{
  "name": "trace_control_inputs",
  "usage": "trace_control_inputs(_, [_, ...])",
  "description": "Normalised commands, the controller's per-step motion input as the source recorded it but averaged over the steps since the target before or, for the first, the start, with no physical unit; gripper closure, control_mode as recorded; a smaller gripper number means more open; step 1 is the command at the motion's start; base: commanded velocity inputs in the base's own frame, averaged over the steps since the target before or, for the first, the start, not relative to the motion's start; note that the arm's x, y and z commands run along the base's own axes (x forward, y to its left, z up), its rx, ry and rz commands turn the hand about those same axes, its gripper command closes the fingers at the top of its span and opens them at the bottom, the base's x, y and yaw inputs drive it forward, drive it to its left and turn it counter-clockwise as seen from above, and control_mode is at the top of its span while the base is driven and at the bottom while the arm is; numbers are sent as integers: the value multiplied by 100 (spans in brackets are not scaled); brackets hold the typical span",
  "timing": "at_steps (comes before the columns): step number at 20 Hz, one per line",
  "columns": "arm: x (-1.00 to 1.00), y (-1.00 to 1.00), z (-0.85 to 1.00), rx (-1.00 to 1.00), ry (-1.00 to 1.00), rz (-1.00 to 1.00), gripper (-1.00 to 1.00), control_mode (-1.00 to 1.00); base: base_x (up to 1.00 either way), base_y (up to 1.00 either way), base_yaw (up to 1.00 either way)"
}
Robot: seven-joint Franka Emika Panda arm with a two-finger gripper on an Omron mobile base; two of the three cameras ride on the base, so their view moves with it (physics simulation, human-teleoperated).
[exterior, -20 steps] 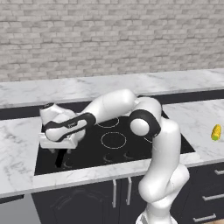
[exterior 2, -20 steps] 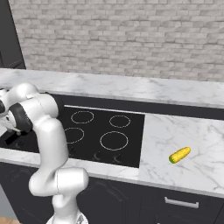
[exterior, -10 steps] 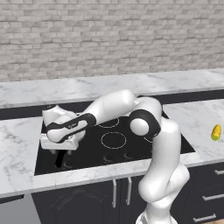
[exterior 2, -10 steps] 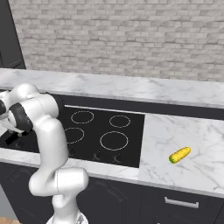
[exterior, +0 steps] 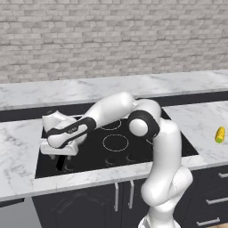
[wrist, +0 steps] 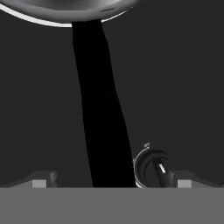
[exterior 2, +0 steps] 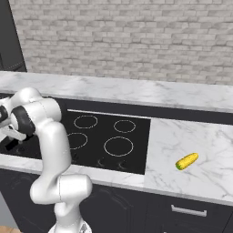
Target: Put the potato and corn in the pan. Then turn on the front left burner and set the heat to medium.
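One gripper, jaws spread and empty, low over the cooktop's front left, beside a knob; pan handle beneath. Corn right of cooktop, uncollected; fetch it before dialling.

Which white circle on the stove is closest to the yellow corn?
The front right ring, the biggest one. It lies closest to the corn on the counter; the other three sit farther left or back.
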Motion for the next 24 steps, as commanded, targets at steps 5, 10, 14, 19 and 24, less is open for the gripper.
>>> trace_control_inputs(5, [0,6,-5,0,0,0,-100,-100,0,0,0])
trace_control_inputs(10, [0,2,-7,1,-2,0,100,-100,0,0,0])
trace_control_inputs(14, [0,0,-9,2,-5,0,100,-100,0,0,0])
trace_control_inputs(19, [0,0,-4,0,-3,0,100,-100,0,0,0])
trace_control_inputs(24, [3,10,0,0,0,0,100,-100,0,0,0])
